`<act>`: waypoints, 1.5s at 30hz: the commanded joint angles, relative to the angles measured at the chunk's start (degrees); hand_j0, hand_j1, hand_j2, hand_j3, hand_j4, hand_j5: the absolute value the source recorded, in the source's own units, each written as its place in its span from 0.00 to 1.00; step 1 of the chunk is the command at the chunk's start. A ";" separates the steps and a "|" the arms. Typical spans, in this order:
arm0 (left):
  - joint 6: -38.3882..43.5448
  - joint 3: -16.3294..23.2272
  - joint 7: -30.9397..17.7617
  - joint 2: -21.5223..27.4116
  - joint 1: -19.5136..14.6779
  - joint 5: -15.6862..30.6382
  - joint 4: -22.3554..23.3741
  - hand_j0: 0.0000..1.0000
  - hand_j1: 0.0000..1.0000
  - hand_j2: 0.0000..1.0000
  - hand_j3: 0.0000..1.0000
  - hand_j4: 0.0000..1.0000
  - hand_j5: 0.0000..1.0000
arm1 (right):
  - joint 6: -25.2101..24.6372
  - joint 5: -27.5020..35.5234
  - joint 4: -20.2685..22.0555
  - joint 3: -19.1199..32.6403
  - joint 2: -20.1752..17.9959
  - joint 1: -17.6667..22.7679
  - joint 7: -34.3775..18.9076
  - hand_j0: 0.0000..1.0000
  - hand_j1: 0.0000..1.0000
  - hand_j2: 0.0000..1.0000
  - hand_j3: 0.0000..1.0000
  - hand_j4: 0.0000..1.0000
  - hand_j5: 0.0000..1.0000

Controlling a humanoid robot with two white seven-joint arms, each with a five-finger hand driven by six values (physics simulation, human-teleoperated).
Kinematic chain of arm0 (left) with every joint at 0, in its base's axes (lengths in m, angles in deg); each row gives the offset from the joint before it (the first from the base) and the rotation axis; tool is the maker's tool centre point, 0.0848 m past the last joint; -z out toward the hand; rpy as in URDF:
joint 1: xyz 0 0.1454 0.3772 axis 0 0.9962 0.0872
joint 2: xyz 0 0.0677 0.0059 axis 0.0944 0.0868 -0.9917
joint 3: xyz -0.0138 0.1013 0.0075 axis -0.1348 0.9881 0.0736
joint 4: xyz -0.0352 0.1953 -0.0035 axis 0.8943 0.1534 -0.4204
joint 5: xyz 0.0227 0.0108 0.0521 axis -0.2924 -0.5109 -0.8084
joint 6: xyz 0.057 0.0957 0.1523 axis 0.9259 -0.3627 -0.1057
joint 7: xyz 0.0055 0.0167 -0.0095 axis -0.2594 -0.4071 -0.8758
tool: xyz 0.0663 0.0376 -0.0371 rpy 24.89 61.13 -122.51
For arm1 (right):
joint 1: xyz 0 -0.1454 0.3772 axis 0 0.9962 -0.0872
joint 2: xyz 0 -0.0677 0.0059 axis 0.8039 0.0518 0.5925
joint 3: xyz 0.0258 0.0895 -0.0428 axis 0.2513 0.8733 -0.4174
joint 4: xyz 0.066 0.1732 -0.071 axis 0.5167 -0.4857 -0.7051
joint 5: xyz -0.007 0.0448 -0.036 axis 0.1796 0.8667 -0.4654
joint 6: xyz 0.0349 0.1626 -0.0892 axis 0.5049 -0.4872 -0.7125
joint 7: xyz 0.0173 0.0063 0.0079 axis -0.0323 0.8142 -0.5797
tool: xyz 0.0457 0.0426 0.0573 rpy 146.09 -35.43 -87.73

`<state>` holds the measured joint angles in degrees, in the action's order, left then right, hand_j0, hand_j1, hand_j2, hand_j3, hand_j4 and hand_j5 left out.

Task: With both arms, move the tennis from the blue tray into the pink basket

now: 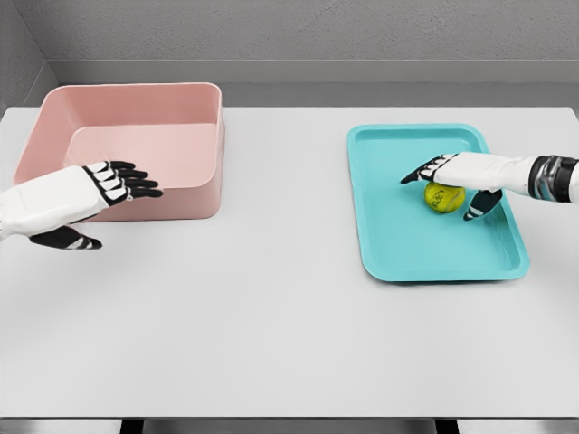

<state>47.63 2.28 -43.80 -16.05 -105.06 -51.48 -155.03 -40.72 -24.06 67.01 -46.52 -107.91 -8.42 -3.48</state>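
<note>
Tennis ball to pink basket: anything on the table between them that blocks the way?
Nothing visible lies on the table between the tennis ball in the blue tray and the pink basket. Only the basket's right wall must be cleared. The left hand hovers at the basket's front, fingers open.

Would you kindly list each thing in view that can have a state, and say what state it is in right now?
tennis ball: lying in the blue tray, under the right hand, not lifted.
blue tray: flat on the table, holding only the ball.
pink basket: upright, open-topped, empty.
right hand: over the ball, fingers and thumb spread around it, grasp not closed.
left hand: open, in front of the basket, holding nothing.
</note>
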 commanded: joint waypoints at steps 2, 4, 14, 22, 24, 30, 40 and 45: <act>0.03 1.46 -0.15 0.11 0.00 3.86 0.19 1.00 1.00 1.00 1.00 1.00 1.00 | -0.13 0.31 -0.70 0.11 0.10 0.00 -0.03 1.00 1.00 1.00 1.00 1.00 1.00; 0.03 2.08 -0.15 0.11 0.00 4.47 0.46 1.00 1.00 1.00 1.00 1.00 1.00 | -0.13 0.31 -0.70 0.11 0.10 0.00 -0.03 1.00 1.00 1.00 1.00 1.00 1.00; 0.03 2.17 -0.42 0.02 0.44 4.91 1.69 1.00 1.00 1.00 1.00 1.00 1.00 | -0.13 0.31 -0.70 0.20 0.10 0.00 -0.03 1.00 1.00 1.00 1.00 1.00 1.00; 0.03 2.17 -0.59 0.02 0.53 4.39 1.69 1.00 1.00 1.00 1.00 1.00 1.00 | -0.13 0.31 -0.70 0.20 0.10 0.00 -1.18 0.80 0.80 0.80 0.80 0.80 0.80; 0.03 2.08 -2.35 -0.07 0.35 4.21 2.13 1.00 1.00 1.00 1.00 1.00 1.00 | -0.13 0.31 -0.78 0.11 0.10 0.09 -1.26 0.75 0.75 0.75 0.75 0.75 0.75; 0.03 1.99 -2.97 0.02 0.35 5.26 3.71 1.00 1.00 1.00 1.00 1.00 1.00 | -0.13 0.31 -0.78 0.11 0.10 0.09 -1.26 0.59 0.59 0.59 0.59 0.59 0.59; 0.03 1.82 -3.05 -1.12 -1.32 4.83 5.99 1.00 1.00 1.00 1.00 1.00 1.00 | -0.13 0.40 -0.61 0.38 0.19 0.00 -1.27 0.56 0.56 0.56 0.56 0.56 0.56; 0.03 1.90 -3.67 -2.17 -1.93 4.74 6.79 1.00 1.00 1.00 1.00 1.00 1.00 | -0.13 0.66 2.64 0.73 0.10 -1.67 -1.18 0.53 0.53 0.53 0.53 0.53 0.53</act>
<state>47.61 4.16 -47.25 -17.77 -106.99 -47.05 -148.50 -40.72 -23.84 68.42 -45.99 -107.74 -10.35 -4.74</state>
